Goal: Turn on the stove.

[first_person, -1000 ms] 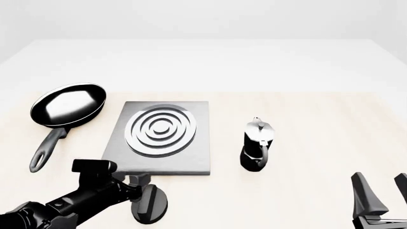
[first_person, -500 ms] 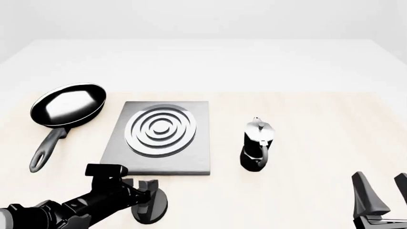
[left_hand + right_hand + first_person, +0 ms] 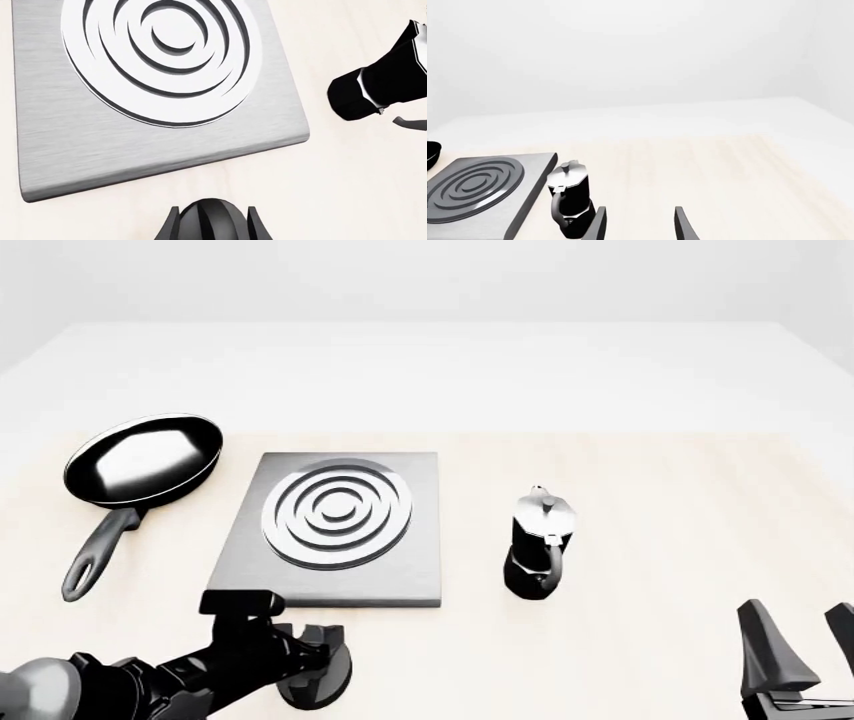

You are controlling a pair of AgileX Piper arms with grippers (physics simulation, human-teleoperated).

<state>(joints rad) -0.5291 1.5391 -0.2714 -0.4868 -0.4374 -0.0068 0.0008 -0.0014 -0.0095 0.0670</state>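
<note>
Seen from the front of the light wooden table (image 3: pixel 641 540), the stove (image 3: pixel 254 550) lies flat left of centre, a dark-grey square slab with its burner (image 3: pixel 336 512) of pale concentric rings facing up, while its black ridged knob (image 3: pixel 318 675) sits on the tabletop just off the slab's near edge. The left gripper (image 3: pixel 310 652) reaches in low from the near left, and its fingers bracket that knob on either side; whether they actually press it cannot be told from here. A black frying pan (image 3: pixel 144 458) lies to the left of the stove with its handle toward the near edge, and a black-and-silver moka pot (image 3: pixel 539 543) stands upright to the stove's right, clear of it. The right gripper (image 3: pixel 801 655) hangs at the near right corner, well apart from everything, its two fingers spread with nothing between them. From the left wrist camera, the knob (image 3: pixel 212 220) fills the narrow gap between the two dark fingers (image 3: pixel 172 227), with the slab (image 3: pixel 80 145) and its burner (image 3: pixel 160 55) just past it and the moka pot (image 3: pixel 383 82) off to one side. From the right wrist camera, the right arm's fingers (image 3: pixel 682 225) stand apart over bare table (image 3: pixel 727 170), with the moka pot (image 3: pixel 570 197) near them and the stove (image 3: pixel 527 187) beside the pot.
</note>
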